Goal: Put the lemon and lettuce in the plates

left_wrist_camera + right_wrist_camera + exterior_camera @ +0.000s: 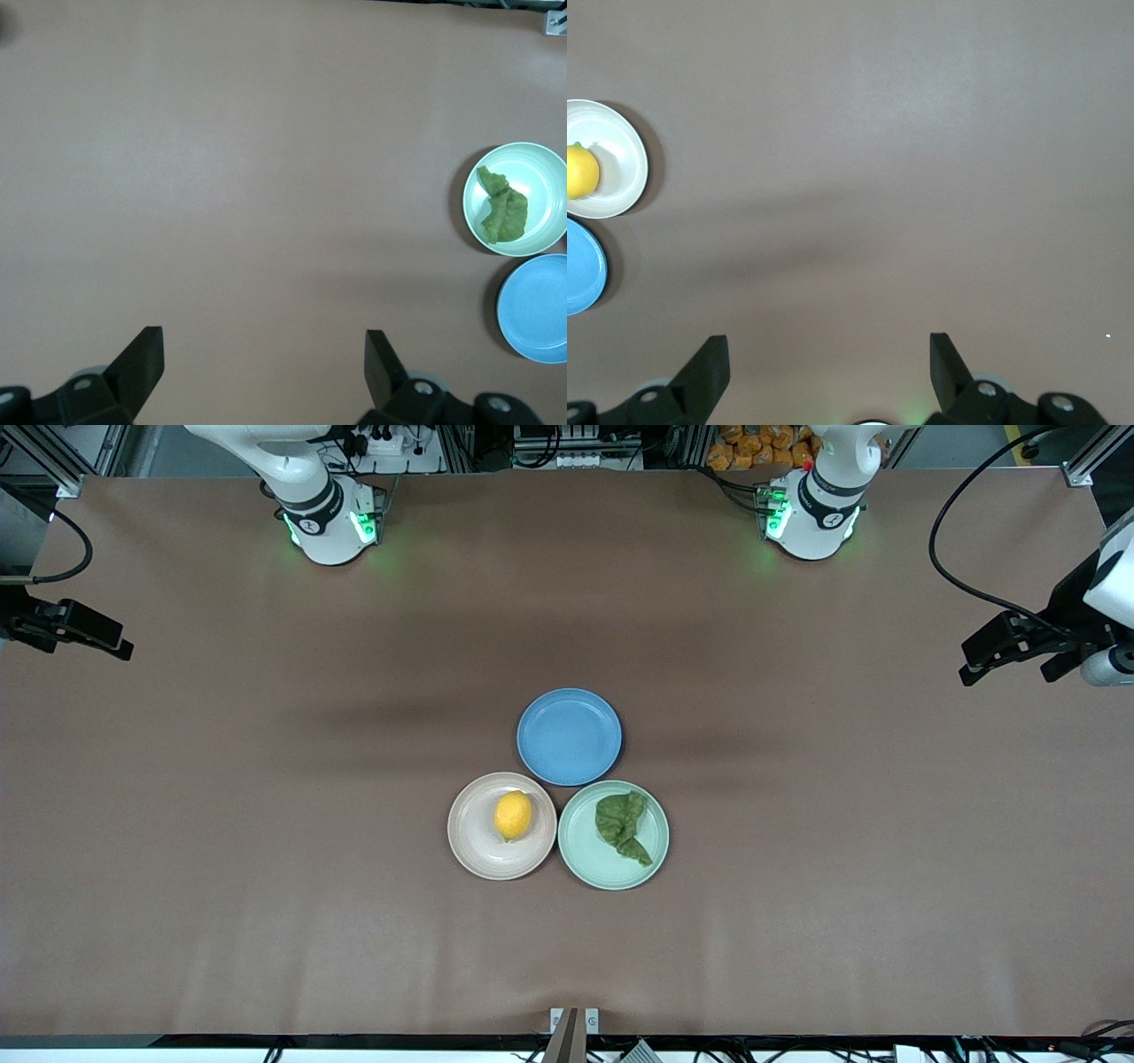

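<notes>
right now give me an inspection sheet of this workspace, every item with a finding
surface: brown table cover, faint creases.
job's things: lemon lies in the beige-pink plate; lettuce lies in the mint green plate; the two plates sit side by side.
clutter: blue plate, nothing on it, farther from the front camera than the other two.
grippers: left gripper and right gripper open, holding nothing, each parked over bare table at its own arm's end.
cables: black cables by the table's edges.
surroundings: frame rails, an orange pile past the bases.
</notes>
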Available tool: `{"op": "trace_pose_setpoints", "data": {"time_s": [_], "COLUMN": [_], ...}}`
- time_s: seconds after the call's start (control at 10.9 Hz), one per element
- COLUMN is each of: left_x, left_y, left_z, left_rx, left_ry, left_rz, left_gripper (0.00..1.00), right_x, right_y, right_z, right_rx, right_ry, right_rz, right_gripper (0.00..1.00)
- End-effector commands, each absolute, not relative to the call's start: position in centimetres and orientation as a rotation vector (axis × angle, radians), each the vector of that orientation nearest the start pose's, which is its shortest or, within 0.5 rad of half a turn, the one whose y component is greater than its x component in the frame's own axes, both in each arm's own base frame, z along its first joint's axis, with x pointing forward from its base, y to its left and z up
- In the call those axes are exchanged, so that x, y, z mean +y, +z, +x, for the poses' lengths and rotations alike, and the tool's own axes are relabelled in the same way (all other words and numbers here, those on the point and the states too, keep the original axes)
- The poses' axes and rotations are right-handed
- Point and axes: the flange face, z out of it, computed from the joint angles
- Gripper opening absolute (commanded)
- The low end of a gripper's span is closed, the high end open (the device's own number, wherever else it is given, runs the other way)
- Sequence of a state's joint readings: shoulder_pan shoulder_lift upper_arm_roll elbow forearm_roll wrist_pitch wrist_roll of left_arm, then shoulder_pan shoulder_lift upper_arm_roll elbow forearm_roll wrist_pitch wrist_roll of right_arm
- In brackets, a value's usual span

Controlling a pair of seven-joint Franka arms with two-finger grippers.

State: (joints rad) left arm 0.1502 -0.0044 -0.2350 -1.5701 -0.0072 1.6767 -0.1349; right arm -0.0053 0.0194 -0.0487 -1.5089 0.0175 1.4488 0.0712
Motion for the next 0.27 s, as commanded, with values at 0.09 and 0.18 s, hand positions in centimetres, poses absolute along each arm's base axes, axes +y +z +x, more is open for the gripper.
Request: {"op": "trace_pose_setpoints", "data": {"time_s": [0.09,0.18], "left_x": [-5.04,-5.45], "left_y": [65.83,65.8], "left_z": [55.58,55.51], "left_rx": [-0.026,-0.014], "left_ry": [-0.182,-0.178], "left_rz": [-3.147,-3.146], "left_gripper": [1.0,1.0], "right_x": [-2.83,-2.83], "right_y": [63.39,63.38], "right_z": [54.69,54.68], "right_rx": [0.207,0.207], "right_ry": [0.115,0.118], "right_rz": [-3.121,-3.121], "right_gripper": [1.0,1.0]}}
